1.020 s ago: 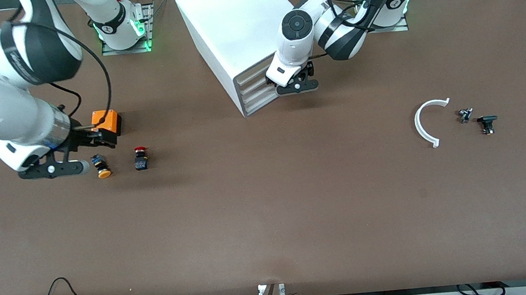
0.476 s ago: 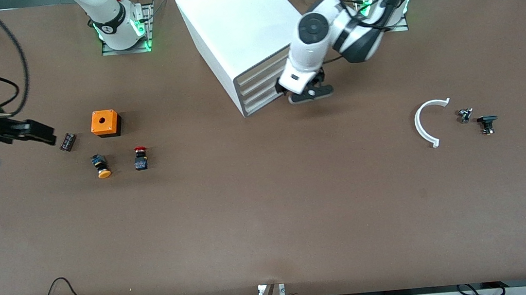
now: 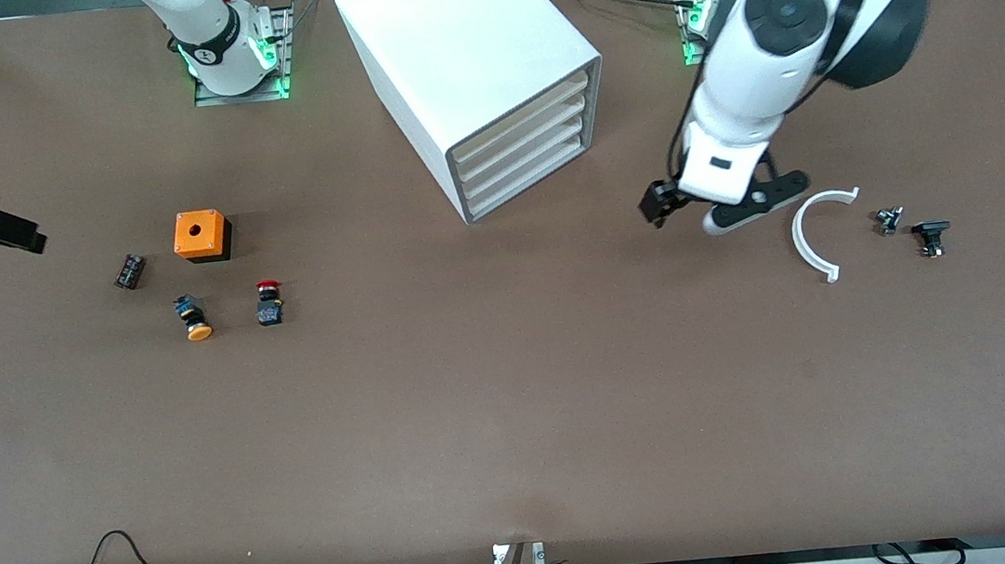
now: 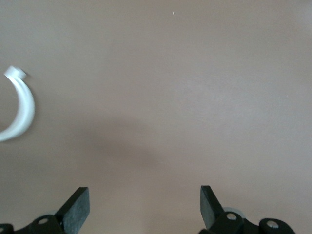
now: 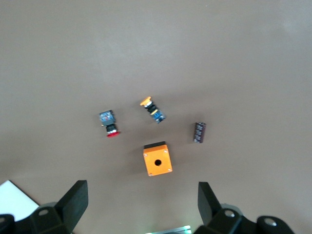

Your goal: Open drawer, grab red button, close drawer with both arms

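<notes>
The white cabinet (image 3: 469, 52) stands at the middle of the table near the bases. The drawer (image 3: 525, 137), second from its top, sits flush like the other three. The button (image 3: 269, 304) with the red cap lies on the table toward the right arm's end, also in the right wrist view (image 5: 109, 124). My right gripper (image 3: 17, 235) hangs open high over that end of the table (image 5: 141, 202), holding nothing. My left gripper (image 3: 691, 206) is open and empty (image 4: 145, 207) over bare table between the cabinet and a white arc (image 3: 819, 230).
Near the red button lie an orange-yellow capped button (image 3: 191, 317), an orange box with a hole (image 3: 201, 235) and a small black part (image 3: 129, 271). Two small dark parts (image 3: 888, 220) (image 3: 930, 235) lie beside the white arc (image 4: 22, 105).
The left gripper has left the cabinet's drawer fronts and swung toward the left arm's end, beside the white arc. The right gripper has drawn up and away from the buttons.
</notes>
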